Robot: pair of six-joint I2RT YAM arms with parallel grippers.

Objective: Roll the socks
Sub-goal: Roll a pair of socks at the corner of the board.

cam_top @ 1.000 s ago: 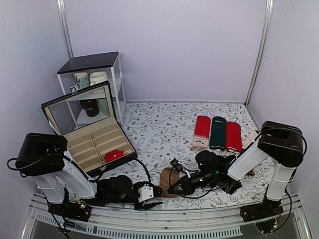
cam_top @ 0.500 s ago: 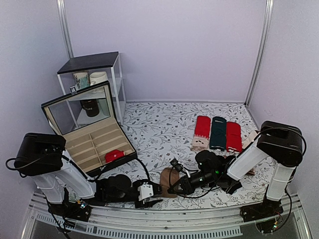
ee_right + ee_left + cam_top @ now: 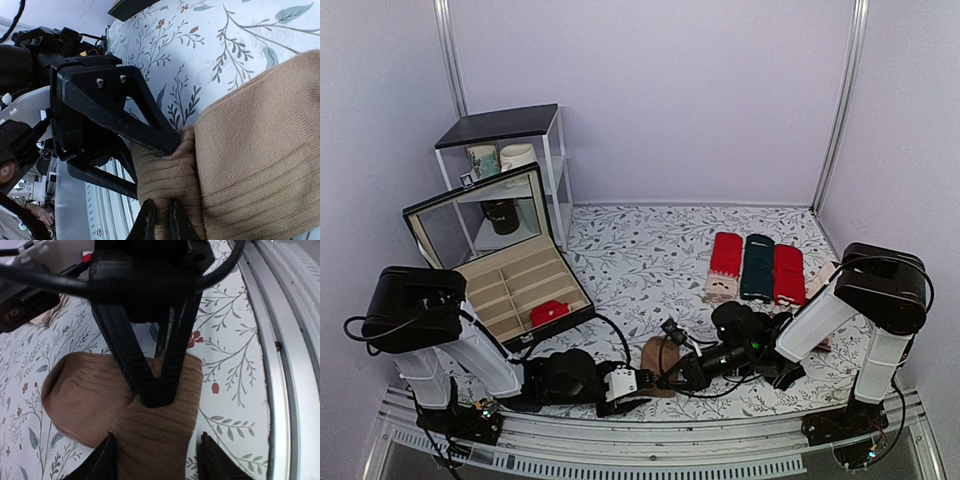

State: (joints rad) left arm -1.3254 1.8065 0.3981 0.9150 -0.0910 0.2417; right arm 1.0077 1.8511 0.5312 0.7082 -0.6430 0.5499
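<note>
The brown socks lie partly rolled on the floral cloth at the near edge, between both arms. In the left wrist view my left gripper is open, one finger on each side of the socks' rolled end. Its left finger touches the knit, while a strip of cloth shows beside the right one. My right gripper is shut, pinching a fold of the socks next to the thicker roll. From above, the left gripper and the right gripper meet tip to tip at the socks.
An open black jewellery box holding a small red roll stands at the left. Flat red and dark green socks lie at the right. A white shelf with mugs is behind. The metal rail runs close to the socks.
My left arm has barely moved, keeping its open fingers at the socks' end. The right gripper has stayed in place, holding the fold.
</note>
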